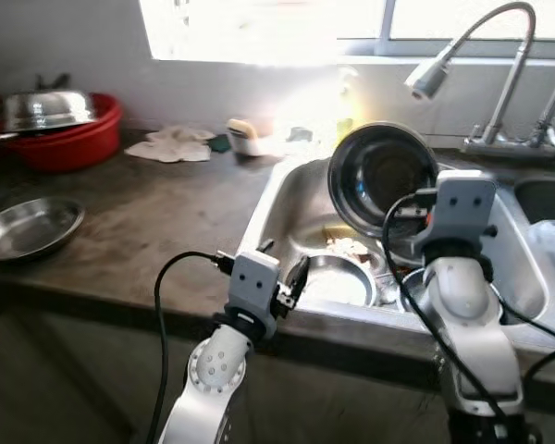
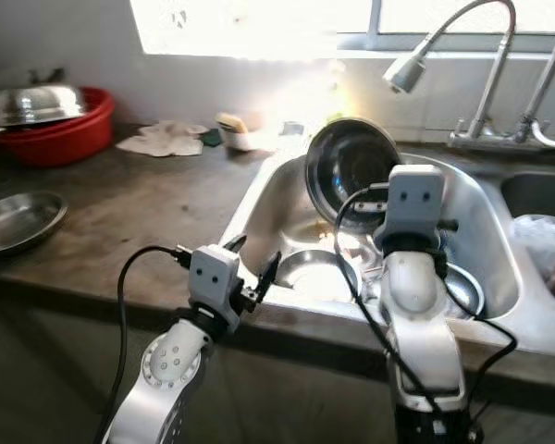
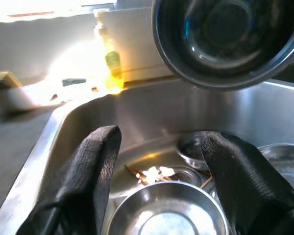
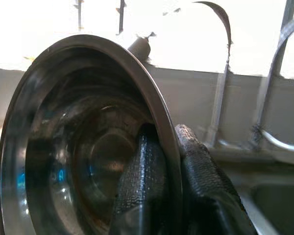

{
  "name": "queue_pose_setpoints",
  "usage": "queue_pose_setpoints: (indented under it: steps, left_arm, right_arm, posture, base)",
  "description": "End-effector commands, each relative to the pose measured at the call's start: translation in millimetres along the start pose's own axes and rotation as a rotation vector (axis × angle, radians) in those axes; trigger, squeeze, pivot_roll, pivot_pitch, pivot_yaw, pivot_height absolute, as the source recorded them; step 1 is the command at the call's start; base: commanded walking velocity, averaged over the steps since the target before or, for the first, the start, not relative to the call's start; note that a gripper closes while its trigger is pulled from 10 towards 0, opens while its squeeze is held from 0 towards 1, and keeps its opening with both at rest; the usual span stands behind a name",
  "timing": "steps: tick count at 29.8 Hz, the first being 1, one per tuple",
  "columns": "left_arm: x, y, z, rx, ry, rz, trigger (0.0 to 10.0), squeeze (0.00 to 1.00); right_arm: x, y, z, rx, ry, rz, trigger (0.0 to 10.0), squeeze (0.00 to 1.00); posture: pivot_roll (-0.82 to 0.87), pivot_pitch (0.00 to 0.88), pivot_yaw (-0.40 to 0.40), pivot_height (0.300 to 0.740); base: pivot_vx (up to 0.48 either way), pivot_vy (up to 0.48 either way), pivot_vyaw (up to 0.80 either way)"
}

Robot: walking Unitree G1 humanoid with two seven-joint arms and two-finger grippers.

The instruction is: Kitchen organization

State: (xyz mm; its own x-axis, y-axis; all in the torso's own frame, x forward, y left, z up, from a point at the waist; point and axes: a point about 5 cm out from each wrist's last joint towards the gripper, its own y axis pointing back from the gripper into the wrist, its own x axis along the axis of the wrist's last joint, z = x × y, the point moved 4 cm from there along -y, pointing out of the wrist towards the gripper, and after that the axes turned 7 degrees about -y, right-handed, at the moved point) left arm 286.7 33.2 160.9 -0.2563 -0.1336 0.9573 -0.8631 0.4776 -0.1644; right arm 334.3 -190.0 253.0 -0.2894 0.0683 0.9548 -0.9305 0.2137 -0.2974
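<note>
Silver arms fill the near edge of the head views. Left gripper (image 1: 289, 280) hovers at the sink's (image 1: 276, 190) front rim, fingers (image 3: 90, 166) spread wide and empty, aimed at a small steel bowl (image 3: 167, 211) lying just under and between them in the basin (food scraps and a smaller cup sit by the drain beyond).

Right gripper (image 4: 172, 161) is pinched tight on the rim of the big steel bowl (image 1: 381, 176), one finger inside the wall, one outside, thin metal edge sandwiched between. Bowl is lifted clear of the basin, tipped on edge with its mouth facing the robot, at about 10 o'clock from the right wrist, with the spray faucet (image 1: 472, 57) at roughly 1 o'clock from it.

Handling judgement: thin stainless, so stiff and light for its size, not fragile, but smooth and probably wet, hence slippery. A rim pinch is the sensible hold; the catch is that a wide bowl held at one edge point can swivel or slide out if swung fast. Keep it slow, keep the grip deep over the lip.

Counter at 9 to 10 o'clock: shallow steel plate (image 1: 30, 227), red basin (image 1: 69, 137) with a steel lid on it, crumpled cloth (image 1: 171, 145).
</note>
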Motion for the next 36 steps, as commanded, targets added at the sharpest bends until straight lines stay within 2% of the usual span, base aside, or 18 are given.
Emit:
queue_pose_setpoints:
  steps: [1,6,9,10,11,12,17,18,27,30,36]
  left_arm:
    - [-0.4,1.9,-6.5,0.021,-0.002,-0.004,10.0,0.0]
    - [-2.2,2.8,-5.0,0.013,0.0,-0.012,10.0,0.0]
    - [-1.7,3.2,-4.4,0.014,0.003,-0.009,10.0,0.0]
    - [-1.7,3.2,-4.4,0.014,0.003,-0.009,10.0,0.0]
    - [-0.9,3.5,-4.1,0.014,0.006,-0.006,10.0,0.0]
    - [-0.2,3.9,-3.7,0.013,0.006,-0.004,10.0,0.0]
    - [-0.2,5.3,-2.4,0.017,0.007,-0.008,10.0,0.0]
    - [0.0,6.3,-1.6,0.018,0.008,-0.01,10.0,0.0]
    - [0.2,11.1,-1.2,0.032,0.015,-0.019,10.0,0.0]
    - [-0.4,12.9,0.0,0.032,0.015,-0.025,10.0,0.0]
    - [0.2,13.5,-0.1,0.037,0.019,-0.028,10.0,0.0]
  right_arm:
    - [-4.8,-7.3,-3.2,0.019,-0.004,-0.052,10.0,0.0]
    - [-12.5,-19.7,3.3,0.021,0.011,-0.126,10.0,0.0]
    - [-26.3,-33.6,6.6,0.05,0.039,-0.238,10.0,0.0]
    - [-26.3,-33.6,6.6,0.05,0.039,-0.238,10.0,0.0]
    - [-37.5,-39.9,7.2,0.07,0.047,-0.311,10.0,0.0]
    - [-47.0,-44.4,6.3,0.091,0.038,-0.369,10.0,0.0]
    - [-60.4,-50.6,-5.4,0.179,-0.003,-0.439,10.0,0.0]
    - [-68.8,-50.9,-11.1,0.227,-0.005,-0.488,10.0,0.0]
    - [-97.7,-48.2,-30.8,0.395,-0.012,-0.649,10.0,0.0]
    - [-115.3,-34.2,-42.7,0.488,-0.054,-0.752,10.0,0.0]
    - [-128.8,-24.1,-46.2,0.514,-0.031,-0.799,10.0,0.0]
  posture:
    - [0.09,0.0,-0.008,0.74]
    - [0.1,0.0,-0.012,0.74]
    - [0.1,0.0,-0.014,0.74]
    - [0.1,0.0,-0.014,0.74]
    - [0.1,0.0,-0.015,0.74]
    - [0.1,0.0,-0.015,0.74]
    - [0.11,0.0,-0.022,0.74]
    - [0.11,0.0,-0.027,0.74]
    - [0.12,0.01,-0.037,0.74]
    - [0.13,0.015,-0.044,0.74]
    - [0.13,0.025,-0.047,0.74]
  base:
    - [0.0,0.0,0.0]
    - [0.0,0.0,0.0]
    - [0.0,0.0,0.0]
    - [0.0,0.0,0.0]
    - [0.0,0.0,0.0]
    - [0.0,0.0,0.0]
    - [0.0,0.0,0.0]
    - [0.0,0.0,0.0]
    - [0.0,0.0,0.0]
    - [0.0,0.0,0.0]
    - [0.0,0.0,0.0]
